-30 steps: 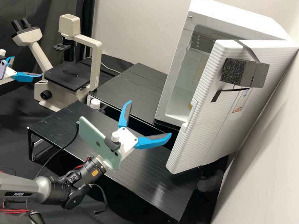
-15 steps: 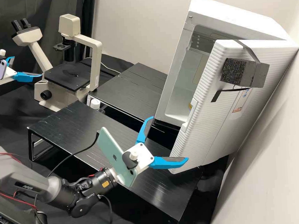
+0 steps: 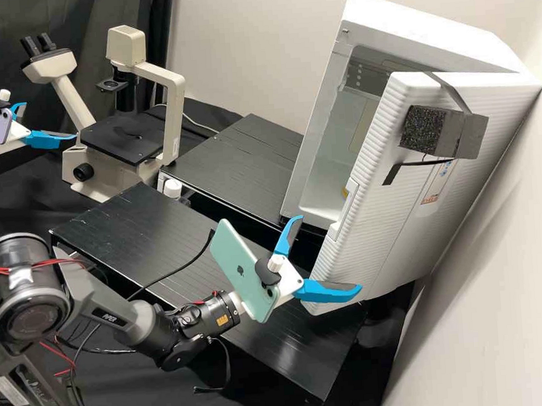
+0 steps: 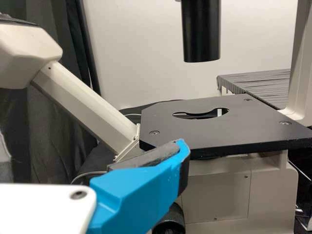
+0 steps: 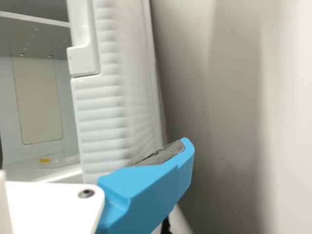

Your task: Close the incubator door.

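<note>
A laboratory, shown by the microscope (image 3: 166,86) and the white incubator (image 3: 439,43) at black stands (image 3: 243,161).

Light is fairly bright and diffuse in the high view, with a soft glare on the black counter (image 3: 290,350) below and nearer the camera than the right hand (image 3: 329,256). The incubator's white shell (image 3: 432,31), beyond that hand, catches plenty of light along its top, while its cavity (image 3: 340,124) falls into grey shade. Behind the left hand (image 3: 48,121), the curtain (image 3: 85,24) swallows most of the light.

In the right wrist view, a broad, soft-edged shadow darkens the wall (image 5: 219,97) beside the hand, and a paler, brighter stretch lies farther out. In the left wrist view, the wall beyond the hand is bright, and the microscope stage (image 4: 195,131) carries a dull, even sheen.
</note>
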`<state>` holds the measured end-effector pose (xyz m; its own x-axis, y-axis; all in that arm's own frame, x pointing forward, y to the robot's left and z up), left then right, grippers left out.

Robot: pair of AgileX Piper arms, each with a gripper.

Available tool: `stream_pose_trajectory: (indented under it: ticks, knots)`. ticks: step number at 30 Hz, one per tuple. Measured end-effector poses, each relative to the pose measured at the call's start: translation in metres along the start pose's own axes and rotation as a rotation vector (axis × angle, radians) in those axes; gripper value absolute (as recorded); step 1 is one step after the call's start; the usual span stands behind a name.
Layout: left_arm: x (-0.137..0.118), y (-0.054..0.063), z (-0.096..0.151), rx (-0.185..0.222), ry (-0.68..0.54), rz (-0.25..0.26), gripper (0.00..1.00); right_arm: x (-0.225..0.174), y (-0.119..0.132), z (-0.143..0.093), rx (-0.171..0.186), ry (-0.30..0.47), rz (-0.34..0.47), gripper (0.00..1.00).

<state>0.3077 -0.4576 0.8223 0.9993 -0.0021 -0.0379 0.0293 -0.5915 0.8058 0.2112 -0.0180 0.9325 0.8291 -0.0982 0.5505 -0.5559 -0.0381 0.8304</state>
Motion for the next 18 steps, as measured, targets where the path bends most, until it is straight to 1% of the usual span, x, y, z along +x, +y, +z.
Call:
stream_pose_trajectory:
  ticks: [2, 5, 7, 12, 15, 18]
  knots:
    - [0.0, 0.0, 0.0, 0.0, 0.0, 0.0, 1.0, 0.003, -0.003, -0.002, 0.007, 0.005, -0.005, 1.0]
    - [0.0, 0.0, 0.0, 0.0, 0.0, 0.0, 1.0, 0.006, -0.01, -0.007, 0.027, 0.013, -0.014, 1.0]
    - [0.0, 0.0, 0.0, 0.0, 0.0, 0.0, 1.0, 0.007, -0.012, -0.009, 0.033, 0.016, -0.016, 1.0]
    - [0.0, 0.0, 0.0, 0.0, 0.0, 0.0, 1.0, 0.009, -0.019, -0.017, 0.05, 0.036, -0.049, 1.0]
    - [0.0, 0.0, 0.0, 0.0, 0.0, 0.0, 1.0, 0.01, -0.027, -0.024, 0.061, 0.062, -0.087, 1.0]
    - [0.0, 0.0, 0.0, 0.0, 0.0, 0.0, 1.0, 0.013, -0.035, -0.032, 0.06, 0.092, -0.142, 1.0]
